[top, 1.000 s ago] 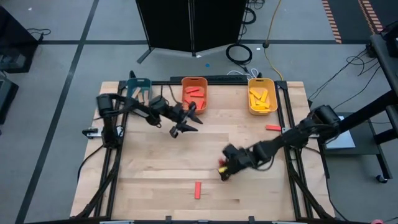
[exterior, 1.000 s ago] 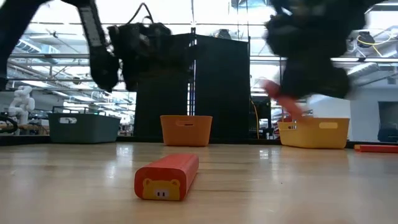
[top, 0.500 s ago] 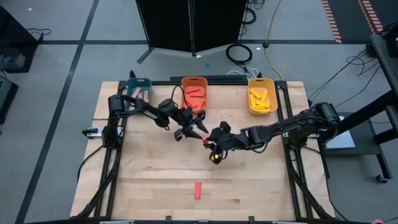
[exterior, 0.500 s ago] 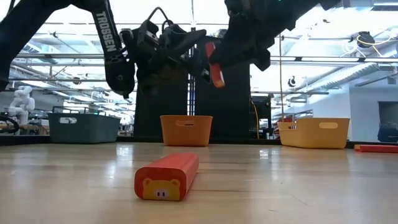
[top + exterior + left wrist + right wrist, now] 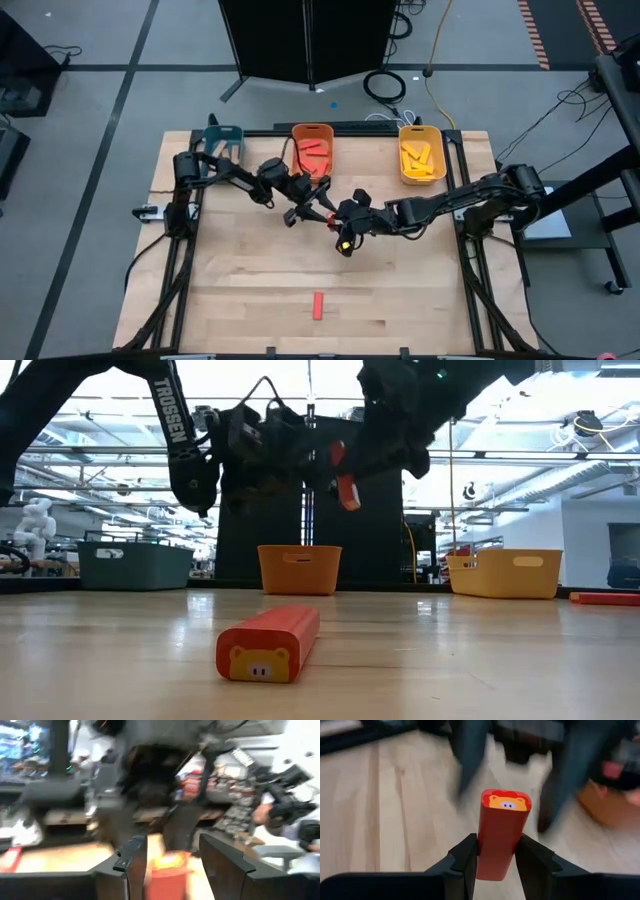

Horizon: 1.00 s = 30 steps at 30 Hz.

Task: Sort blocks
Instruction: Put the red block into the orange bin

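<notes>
Red, the small flat wooden block [image 5: 501, 834] hangs clamped endwise in the right tool [image 5: 496, 851] above mid-worktop [image 5: 250, 290], apparently offered to the left tool [image 5: 170, 851], whose fingers gape around it for handover.

A pale wooden table [image 5: 250, 290] carries a teal bin [image 5: 222, 138], orange bin [image 5: 312, 148] and yellow bin [image 5: 420, 152] along its far edge; one red block [image 5: 318, 305] lies near the front; another red block [image 5: 438, 206] lies at the right.
</notes>
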### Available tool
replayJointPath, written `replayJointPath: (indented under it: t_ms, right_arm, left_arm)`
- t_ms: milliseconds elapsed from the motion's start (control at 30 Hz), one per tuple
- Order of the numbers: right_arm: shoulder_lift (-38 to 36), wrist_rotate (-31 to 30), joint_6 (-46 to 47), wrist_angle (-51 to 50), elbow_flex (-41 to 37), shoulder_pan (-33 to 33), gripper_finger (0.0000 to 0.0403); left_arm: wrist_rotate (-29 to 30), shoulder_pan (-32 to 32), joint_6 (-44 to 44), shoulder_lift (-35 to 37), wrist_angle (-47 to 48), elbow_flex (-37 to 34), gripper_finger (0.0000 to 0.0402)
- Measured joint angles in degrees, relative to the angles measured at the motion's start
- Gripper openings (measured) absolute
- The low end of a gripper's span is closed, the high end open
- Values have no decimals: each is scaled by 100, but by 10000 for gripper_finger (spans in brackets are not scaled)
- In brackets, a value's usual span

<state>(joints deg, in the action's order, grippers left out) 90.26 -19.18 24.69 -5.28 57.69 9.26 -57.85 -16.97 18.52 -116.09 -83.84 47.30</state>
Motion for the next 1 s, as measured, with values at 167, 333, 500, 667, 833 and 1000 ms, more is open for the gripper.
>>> replayJointPath:
  t_ms: [167,333,500,667,833,1000]
  right_arm:
    - [-7,176,-15,47,11,-11,102]
    - [-7,-19,-8,60,11,-22,103]
    - [-4,-105,-31,25,7,-67,104]
    - [-4,-161,7,35,7,-77,104]
    - [-4,-185,11,40,7,-81,104]
    - [-4,-201,-9,22,4,-85,104]
  left_arm:
    - [221,5,-323,-8,246,-4,176]
    - [198,2,-483,-7,361,-1,176]
    - [231,6,-847,-5,496,1,176]
    - [307,-31,-852,-5,493,1,175]
    - [340,-42,-865,-5,499,1,161]
    - [296,-42,-861,-5,506,-5,100]
